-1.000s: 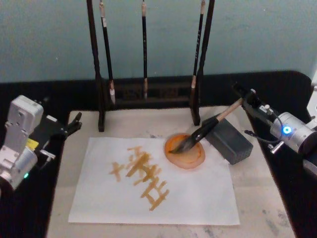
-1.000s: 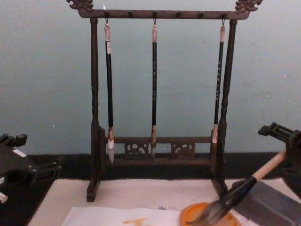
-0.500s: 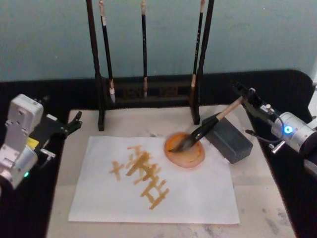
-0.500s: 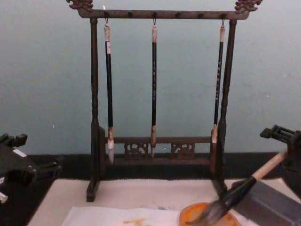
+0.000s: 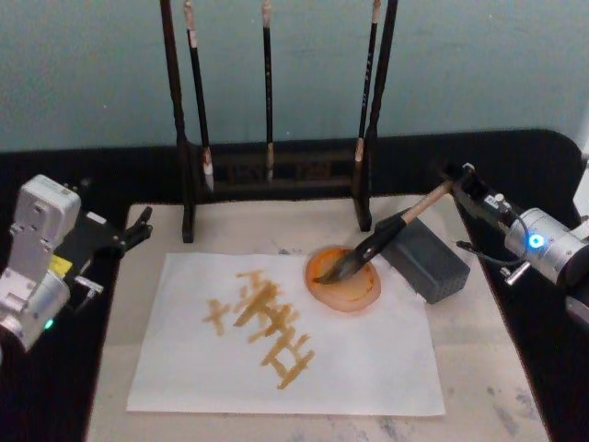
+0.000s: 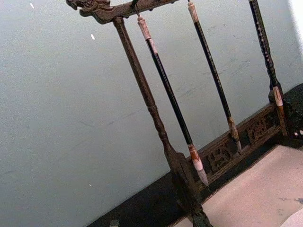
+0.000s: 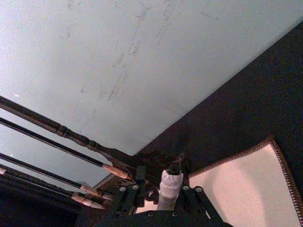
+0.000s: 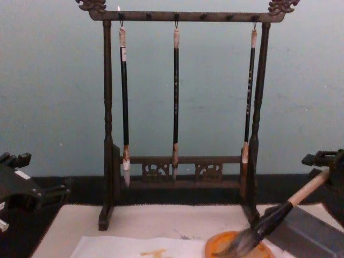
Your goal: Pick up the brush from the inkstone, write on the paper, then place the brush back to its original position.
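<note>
Now right tool [image 5: 452, 176] angles inward at brush [image 5: 373, 245] handle.

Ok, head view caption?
Thick tan-handled brush lies bristles-down in round orange inkstone; right gripper at its handle end, left gripper parked.

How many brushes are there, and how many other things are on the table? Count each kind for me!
Thin hanging brushes: 3
Thick brush: 1
Orange inkstone: 1
Grey block: 1
Sheet of paper: 1
Wooden brush rack: 1
Beige mat: 1
Total: 9
</note>
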Motion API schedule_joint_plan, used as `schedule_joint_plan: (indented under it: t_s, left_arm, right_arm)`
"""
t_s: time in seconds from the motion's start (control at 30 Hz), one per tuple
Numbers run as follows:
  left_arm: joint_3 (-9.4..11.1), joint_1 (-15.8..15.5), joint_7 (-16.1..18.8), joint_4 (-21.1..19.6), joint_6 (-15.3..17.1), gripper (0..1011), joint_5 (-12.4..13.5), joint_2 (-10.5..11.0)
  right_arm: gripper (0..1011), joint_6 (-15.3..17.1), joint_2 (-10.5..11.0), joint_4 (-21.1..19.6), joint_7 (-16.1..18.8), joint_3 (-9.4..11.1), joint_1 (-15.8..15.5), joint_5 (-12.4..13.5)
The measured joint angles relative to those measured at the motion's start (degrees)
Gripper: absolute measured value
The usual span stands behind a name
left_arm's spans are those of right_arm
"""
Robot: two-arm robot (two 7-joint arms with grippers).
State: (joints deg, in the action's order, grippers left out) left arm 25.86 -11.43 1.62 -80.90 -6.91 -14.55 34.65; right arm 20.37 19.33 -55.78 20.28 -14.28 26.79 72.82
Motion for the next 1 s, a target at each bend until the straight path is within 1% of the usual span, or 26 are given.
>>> schedule_joint_plan:
  t_s: [0.03,0.07,0.13,0.2,0.27,0.7,0.8,1.0]
  left_arm:
    - [0.00,0.00,0.00,0.00,0.00,1010,0.00,0.00]
    - [0.00,0.00,0.00,0.00,0.00,1010,0.00,0.00]
    - [0.00,0.00,0.00,0.00,0.00,1010,0.00,0.00]
    - [0.00,0.00,0.00,0.00,0.00,1010,0.00,0.00]
    - [0.00,0.00,0.00,0.00,0.00,1010,0.00,0.00]
    - [0.00,0.00,0.00,0.00,0.00,1010,0.00,0.00]
    - [0.00,0.00,0.00,0.00,0.00,1010,0.00,0.00]
    - [0.00,0.00,0.00,0.00,0.00,1010,0.00,0.00]
  right_arm:
    - [362,0.01,0.00,-0.01,-0.02,0.01,-0.01,0.01]
    - [297,0.01,0.00,-0.02,-0.02,0.02,-0.01,0.02]
    - [266,0.01,0.00,-0.03,-0.04,0.04,-0.02,0.03]
    - [183,0.02,0.00,-0.04,-0.05,0.05,-0.03,0.03]
    - [149,0.01,0.00,-0.05,-0.06,0.05,-0.03,0.03]
    - [149,0.00,0.04,-0.11,-0.06,-0.01,-0.09,0.07]
    - [149,0.23,0.36,-0.59,0.13,-0.32,-0.10,0.74]
    - [148,1.88,0.90,-2.19,-0.26,-0.29,-0.48,3.25]
